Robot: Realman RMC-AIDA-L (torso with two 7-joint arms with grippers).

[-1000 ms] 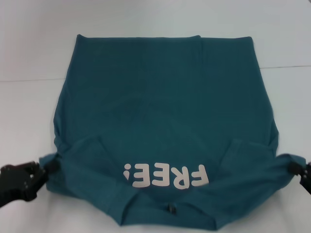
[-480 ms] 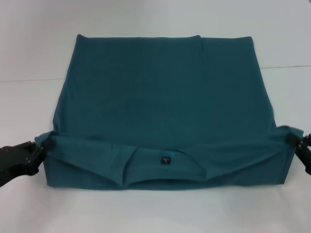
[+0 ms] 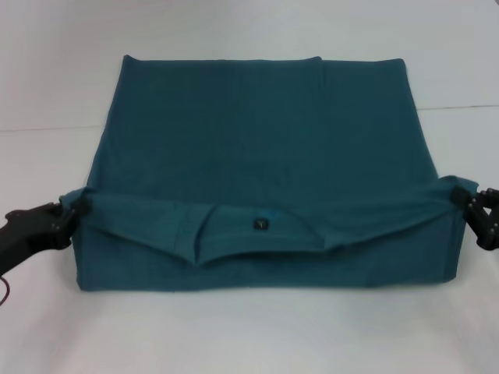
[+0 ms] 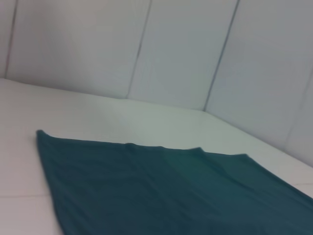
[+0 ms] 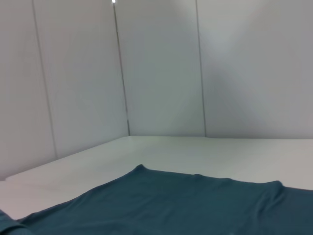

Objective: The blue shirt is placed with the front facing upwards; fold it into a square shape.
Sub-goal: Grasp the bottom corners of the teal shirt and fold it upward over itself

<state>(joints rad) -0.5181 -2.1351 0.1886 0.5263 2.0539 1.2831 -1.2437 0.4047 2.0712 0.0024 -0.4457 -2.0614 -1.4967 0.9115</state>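
Teal: one blue shirt point(image 3: 257, 156), two pincers point(image 3: 74, 209) gripping.

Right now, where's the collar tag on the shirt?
In the head view, the small black tag sits inside the collar on the folded-over near band of the blue shirt, roughly midway between the left gripper and right gripper.

White table point(image 3: 234, 335) lying bare on every side of the blue shirt point(image 3: 257, 148): a wide strip along the near edge, open margins to the left and right, and a broad band beyond the far hem. Left gripper point(image 3: 69, 214) and right gripper point(image 3: 468, 201) occupying the left and right sides, each pinching a raised fold, so the side margins there are blocked. Panelled wall point(image 5: 161, 68) closing off the far side of the table in both wrist views.
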